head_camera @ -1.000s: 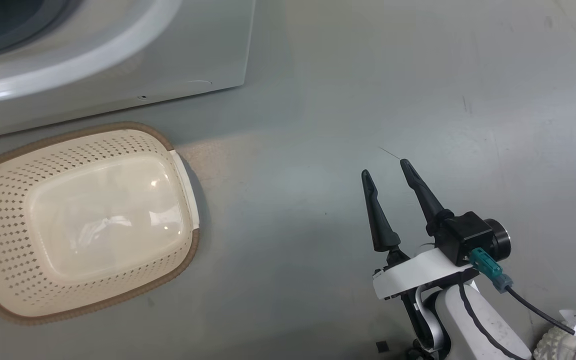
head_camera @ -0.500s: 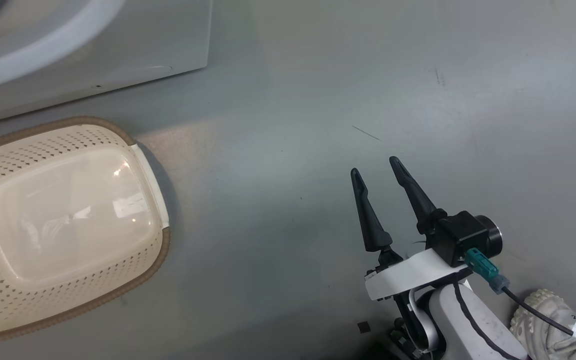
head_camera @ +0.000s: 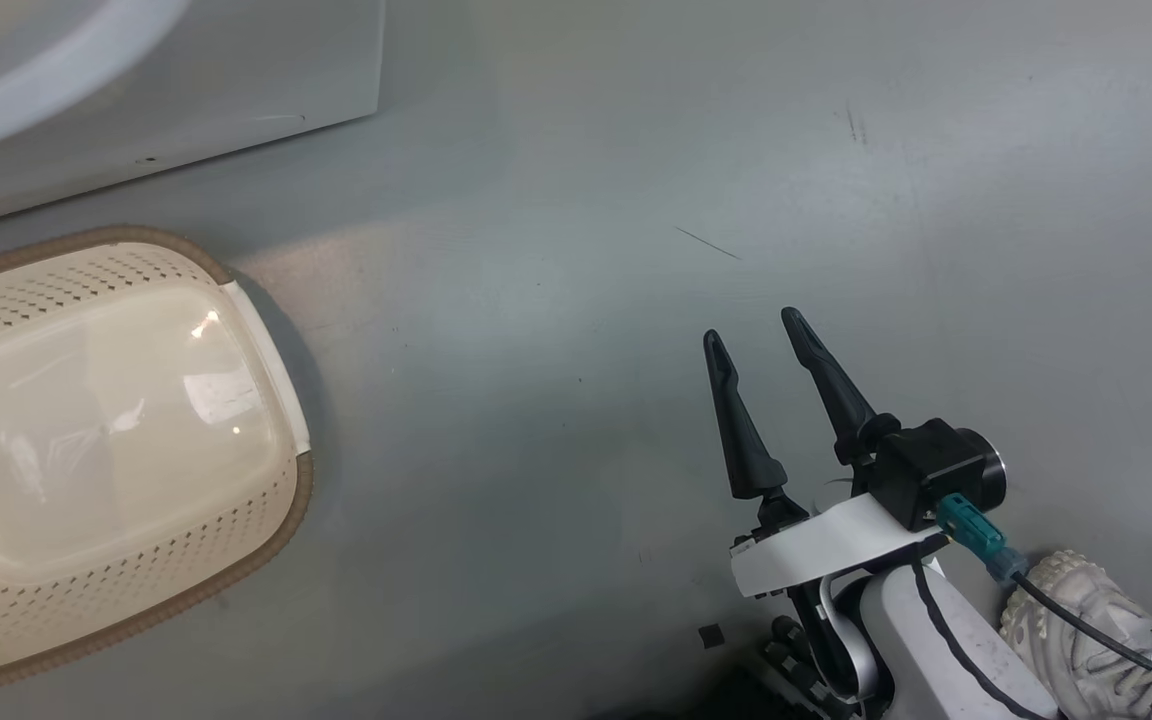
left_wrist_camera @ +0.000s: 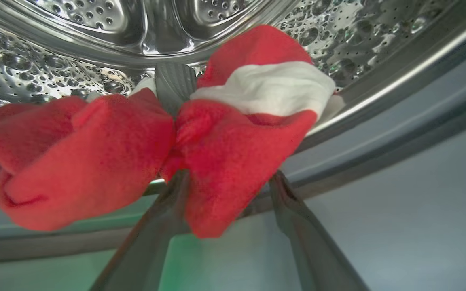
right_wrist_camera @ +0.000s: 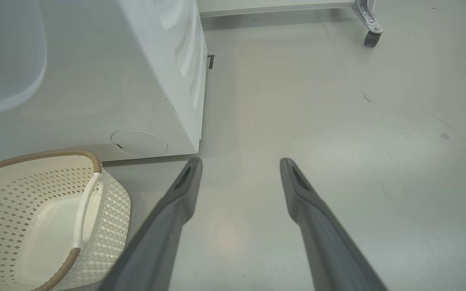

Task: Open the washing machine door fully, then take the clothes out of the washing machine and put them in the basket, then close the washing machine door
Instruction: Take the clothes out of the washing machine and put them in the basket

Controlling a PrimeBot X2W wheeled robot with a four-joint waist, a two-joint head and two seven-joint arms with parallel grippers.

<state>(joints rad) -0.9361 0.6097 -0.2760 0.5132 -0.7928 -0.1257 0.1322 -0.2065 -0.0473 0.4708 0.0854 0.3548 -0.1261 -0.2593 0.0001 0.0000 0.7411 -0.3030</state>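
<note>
In the left wrist view, bright red clothes (left_wrist_camera: 233, 161) with a white stripe lie on the lip of the washing machine's (head_camera: 186, 90) perforated steel drum (left_wrist_camera: 95, 24). My left gripper (left_wrist_camera: 229, 178) is open, and a fold of the red cloth hangs between its two fingers. The cream basket (head_camera: 266, 500) (right_wrist_camera: 111, 198) stands on the floor in front of the machine, with nothing in it. My right gripper (head_camera: 754, 325) (right_wrist_camera: 241, 161) is open over bare floor, well to the right of the basket. The washing machine door is out of view.
A person's pale knitted shoe (head_camera: 1086, 620) stands by my right arm at the lower right. A caster wheel (right_wrist_camera: 372, 38) of a frame sits beyond the machine, to its right. Grey floor (head_camera: 586, 250) stretches to the right of the machine and the basket.
The head camera has turned right, so the basket and the machine sit further left in the picture and more of the shoe shows. The right gripper holds the same open pose.
</note>
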